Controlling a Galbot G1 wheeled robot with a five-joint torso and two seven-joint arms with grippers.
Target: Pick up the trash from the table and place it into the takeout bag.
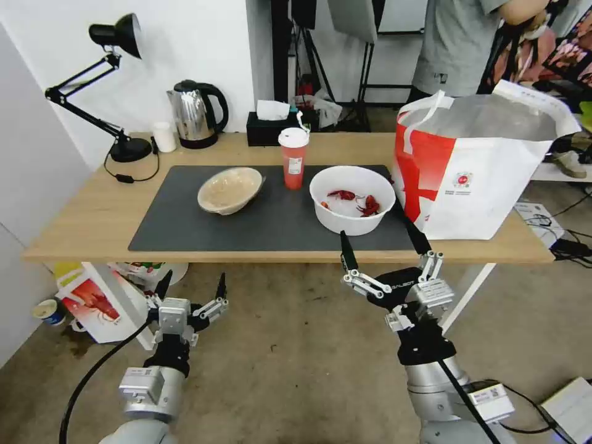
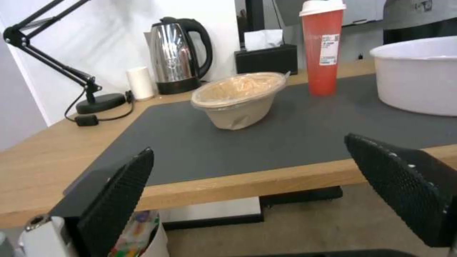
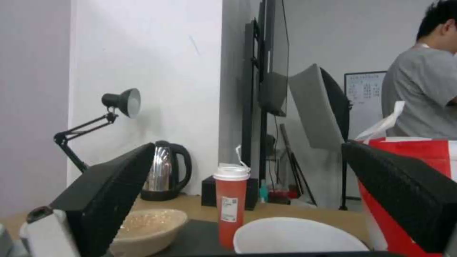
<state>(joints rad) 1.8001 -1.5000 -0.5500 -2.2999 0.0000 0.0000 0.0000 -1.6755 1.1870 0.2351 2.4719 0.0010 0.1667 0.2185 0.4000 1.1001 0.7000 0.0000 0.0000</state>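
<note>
Standing along the far side of the dark grey mat (image 1: 271,222), the three pieces of trash sat untouched on the table (image 1: 80,216). The beige shallow bowl (image 1: 230,190) lay toward the left of the mat, tipped a little to one side. The red drink cup (image 1: 293,158) with its white lid stood upright near the mat's back edge, between the two bowls. The white round bowl (image 1: 352,198) held a few red crayfish shells (image 1: 357,202) and rested at the mat's right end, just beside the takeout bag (image 1: 481,160). That bag stood open on the table's right end, its silver lining and white strap handles showing.

The right gripper (image 1: 387,256) hovered at the table's front edge, in front of the white bowl and apart from it, its fingers spread wide and holding nothing. The left gripper (image 1: 192,288) hung lower, a little above the level of the tabletop and in front of its left half, with its fingers likewise spread and empty.

Behind the mat stood a steel kettle (image 1: 194,114), a small white cup (image 1: 164,136), a black tissue box (image 1: 269,126) and a black desk lamp (image 1: 105,80). A smaller white-and-red bag (image 1: 92,305) with a crayfish picture sat on the floor under the table.
</note>
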